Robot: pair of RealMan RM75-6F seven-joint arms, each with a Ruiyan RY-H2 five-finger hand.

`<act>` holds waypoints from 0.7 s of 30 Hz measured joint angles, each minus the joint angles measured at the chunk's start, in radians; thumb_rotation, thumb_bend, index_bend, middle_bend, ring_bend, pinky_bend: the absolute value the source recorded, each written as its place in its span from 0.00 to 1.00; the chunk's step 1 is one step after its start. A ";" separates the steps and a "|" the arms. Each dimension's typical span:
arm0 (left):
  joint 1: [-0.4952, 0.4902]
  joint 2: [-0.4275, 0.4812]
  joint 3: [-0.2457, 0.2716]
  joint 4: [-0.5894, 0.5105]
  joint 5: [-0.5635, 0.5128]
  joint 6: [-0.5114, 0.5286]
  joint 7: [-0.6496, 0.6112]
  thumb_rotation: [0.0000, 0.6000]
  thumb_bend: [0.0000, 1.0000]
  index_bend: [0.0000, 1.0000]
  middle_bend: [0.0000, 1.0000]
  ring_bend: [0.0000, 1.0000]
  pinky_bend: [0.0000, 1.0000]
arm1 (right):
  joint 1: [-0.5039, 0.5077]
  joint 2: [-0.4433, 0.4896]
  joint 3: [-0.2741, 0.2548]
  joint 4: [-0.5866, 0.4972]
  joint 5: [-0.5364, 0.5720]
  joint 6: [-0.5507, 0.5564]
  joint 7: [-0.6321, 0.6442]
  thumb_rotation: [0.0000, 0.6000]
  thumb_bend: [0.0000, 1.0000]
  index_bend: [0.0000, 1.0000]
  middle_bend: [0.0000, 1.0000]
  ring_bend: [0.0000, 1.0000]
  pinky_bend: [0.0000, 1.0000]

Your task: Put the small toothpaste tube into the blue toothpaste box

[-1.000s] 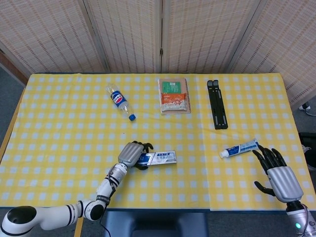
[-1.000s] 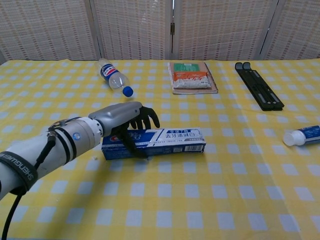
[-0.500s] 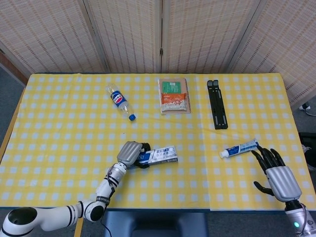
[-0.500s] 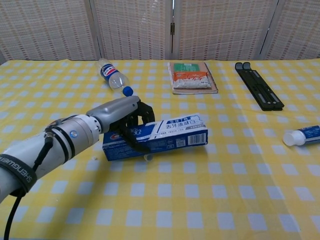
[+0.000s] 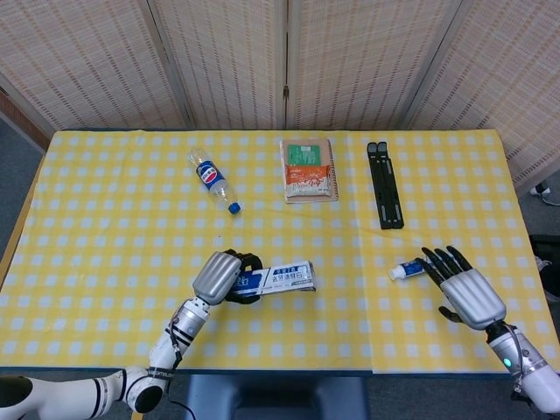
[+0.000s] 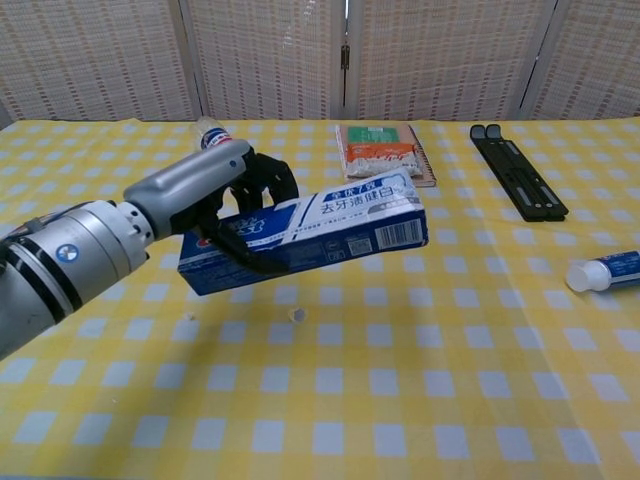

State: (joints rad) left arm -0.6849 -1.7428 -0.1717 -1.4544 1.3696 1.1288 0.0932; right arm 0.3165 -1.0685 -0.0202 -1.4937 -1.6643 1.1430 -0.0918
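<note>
Box up, tube still on the table – slip risk.
Left hand fingers clamped on blue toothpaste box, one end only; it could tilt. Right hand fingers spread just above the small toothpaste tube; may knock it away.

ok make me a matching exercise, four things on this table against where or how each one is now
Things:
1. box
2. tube
3. bottle
4. notebook

States:
A. lying at the back, centre of the table
B. lying on the cloth by the right hand
C. held off the table by the left hand
D. lying on its side, back left

Pairs: 1-C, 2-B, 3-D, 4-A
</note>
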 measured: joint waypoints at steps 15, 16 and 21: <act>0.007 0.042 -0.012 0.025 0.012 0.008 -0.032 1.00 0.19 0.50 0.70 0.54 0.49 | 0.158 -0.159 0.027 0.235 0.084 -0.241 -0.047 1.00 0.26 0.26 0.20 0.12 0.00; 0.007 0.044 -0.013 0.026 0.012 0.008 -0.036 1.00 0.19 0.50 0.70 0.54 0.49 | 0.163 -0.167 0.026 0.244 0.085 -0.247 -0.049 1.00 0.26 0.27 0.21 0.13 0.00; 0.009 0.050 -0.012 0.030 0.017 0.011 -0.046 1.00 0.19 0.50 0.70 0.54 0.49 | 0.194 -0.215 0.020 0.288 0.095 -0.284 -0.062 1.00 0.26 0.30 0.23 0.14 0.00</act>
State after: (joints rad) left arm -0.6764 -1.6929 -0.1839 -1.4243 1.3864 1.1400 0.0470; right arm 0.5101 -1.2839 0.0003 -1.2062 -1.5689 0.8585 -0.1533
